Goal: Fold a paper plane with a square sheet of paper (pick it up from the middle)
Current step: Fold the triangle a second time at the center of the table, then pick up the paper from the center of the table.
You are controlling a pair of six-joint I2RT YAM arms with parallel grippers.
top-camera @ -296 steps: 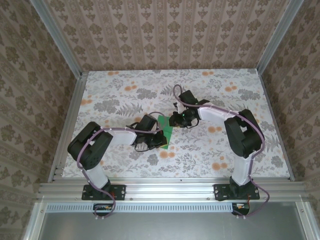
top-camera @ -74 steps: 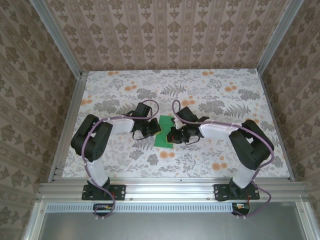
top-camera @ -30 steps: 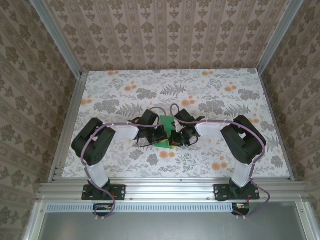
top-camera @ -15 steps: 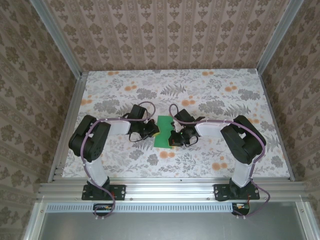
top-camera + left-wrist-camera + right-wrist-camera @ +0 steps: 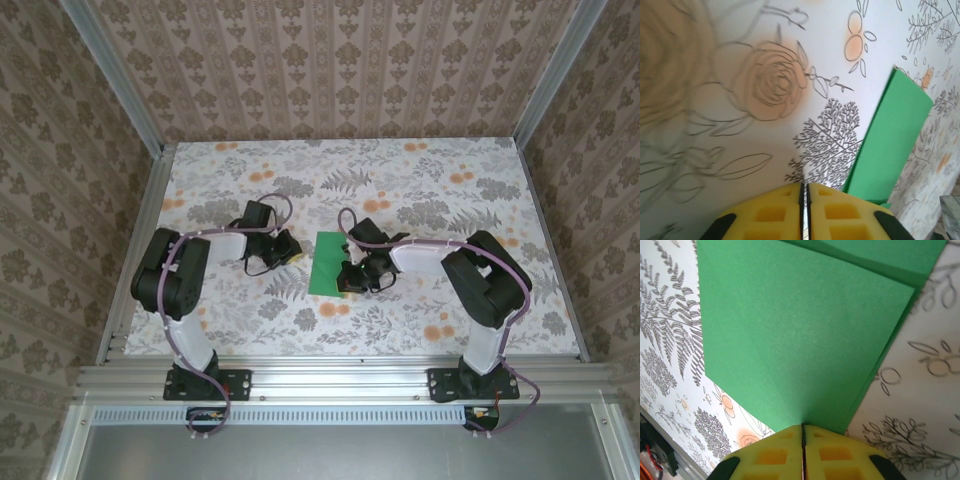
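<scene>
green paper [image 5: 328, 262] on floral table [image 5: 430, 175], R end effector [image 5: 803, 430] at edge

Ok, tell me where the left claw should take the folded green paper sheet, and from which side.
Grip the folded green paper sheet midway along its long left edge, left claw coming in low from the left. It lies flat on the floral table, but in the left wrist view that edge seems slightly lifted, probably leaving room for a finger.

Bright, even overhead light leaves only faint soft shadows on the table [image 5: 420, 300], and the left wrist view blurs toward its left edge (very close range) while the right is crisp.
</scene>
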